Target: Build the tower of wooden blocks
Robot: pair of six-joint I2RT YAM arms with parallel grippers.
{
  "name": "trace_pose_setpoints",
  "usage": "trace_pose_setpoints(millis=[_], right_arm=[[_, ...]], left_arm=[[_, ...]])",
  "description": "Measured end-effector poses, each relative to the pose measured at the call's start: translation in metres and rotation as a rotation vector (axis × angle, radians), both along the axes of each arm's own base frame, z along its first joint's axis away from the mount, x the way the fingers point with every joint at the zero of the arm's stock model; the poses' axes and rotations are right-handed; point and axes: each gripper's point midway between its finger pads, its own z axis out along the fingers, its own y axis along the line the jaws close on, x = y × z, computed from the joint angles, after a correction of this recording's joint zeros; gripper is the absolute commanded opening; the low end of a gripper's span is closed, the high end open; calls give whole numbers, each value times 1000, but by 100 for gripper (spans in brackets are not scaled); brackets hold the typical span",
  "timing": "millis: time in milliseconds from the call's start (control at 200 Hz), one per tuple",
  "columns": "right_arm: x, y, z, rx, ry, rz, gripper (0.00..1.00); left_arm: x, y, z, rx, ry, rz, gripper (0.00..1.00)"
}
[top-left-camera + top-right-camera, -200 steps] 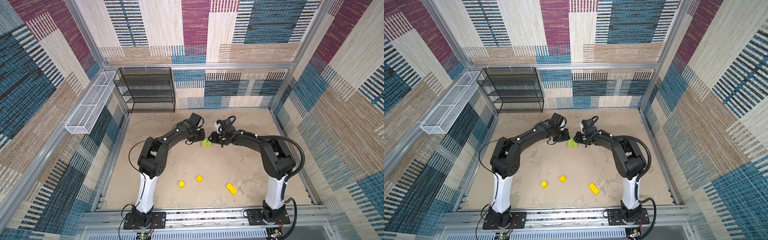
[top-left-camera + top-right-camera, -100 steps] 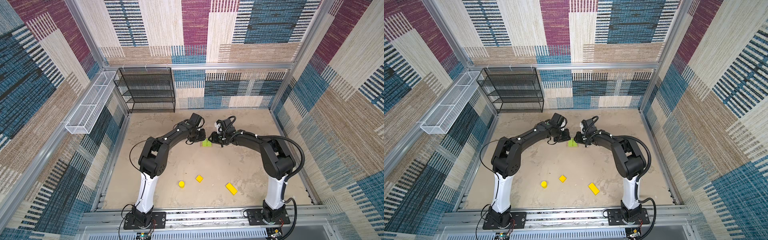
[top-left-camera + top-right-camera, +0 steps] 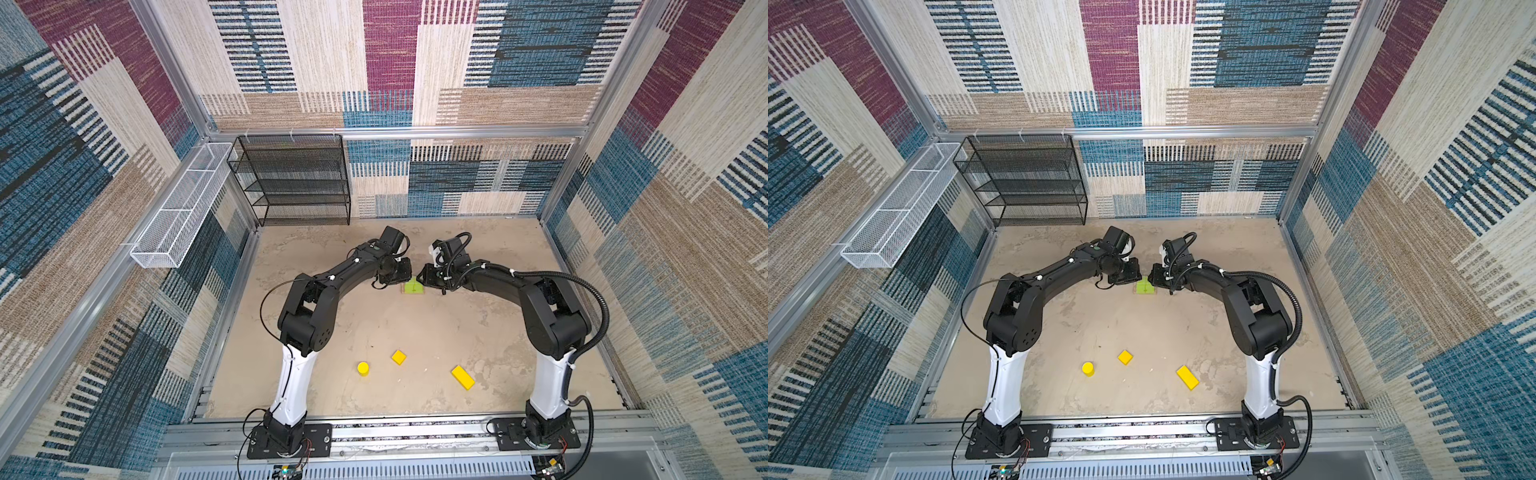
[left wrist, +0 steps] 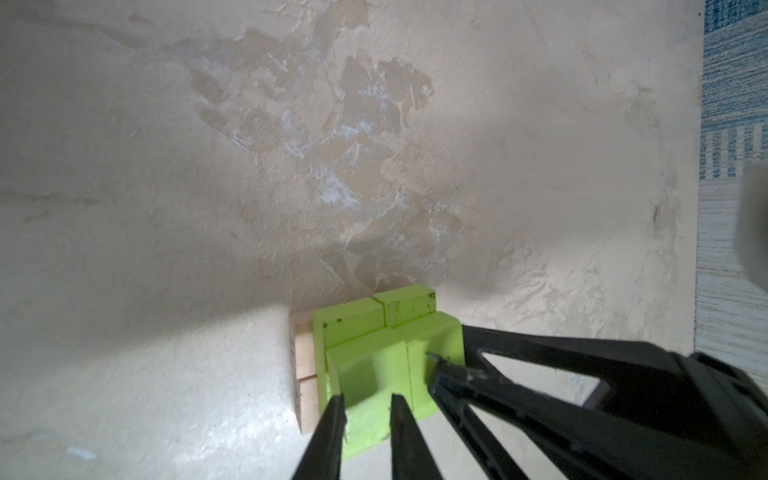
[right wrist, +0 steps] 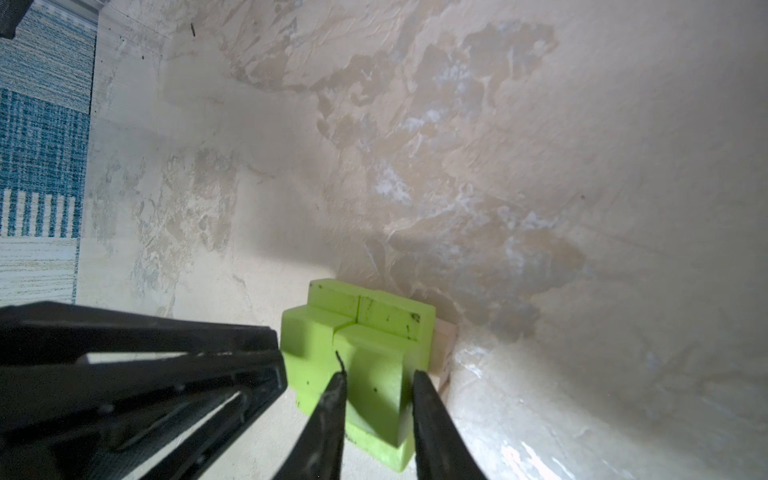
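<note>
Tower (image 3: 413,287) sits toward the back of the surface (image 3: 374,324), btw both hands: green blocks (image 4: 353,322) on tan planks (image 4: 303,374). Left hand (image 4: 366,399) is clamped on a top green block (image 4: 370,370); right hand (image 5: 379,374) straddles its neighbour (image 5: 374,395), grip unclear. Squeeze gently, square the pair flush w/o shoving planks. Yellow cylinder (image 3: 363,368), cube (image 3: 398,357), bar (image 3: 463,377) lie near front; mesh shelf (image 3: 299,183) at back wall.

Matt painted lime-green blocks (image 4: 374,365), bare wood planks (image 4: 304,353), rough tabletop (image 4: 166,208)

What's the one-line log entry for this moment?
stack: green on tan planks | left tool: shut on green block | right tool: astride second green block, grip unclear | loose: yellow cylinder, yellow cube, yellow bar
</note>
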Motion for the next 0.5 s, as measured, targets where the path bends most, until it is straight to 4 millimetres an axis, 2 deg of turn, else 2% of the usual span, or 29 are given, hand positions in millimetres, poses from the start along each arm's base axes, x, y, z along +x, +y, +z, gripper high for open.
trace_pose_setpoints(millis=[501], right_arm=[[-1, 1, 2, 1, -2, 0, 36]], left_arm=[[-1, -1, 0, 3, 4, -2, 28]])
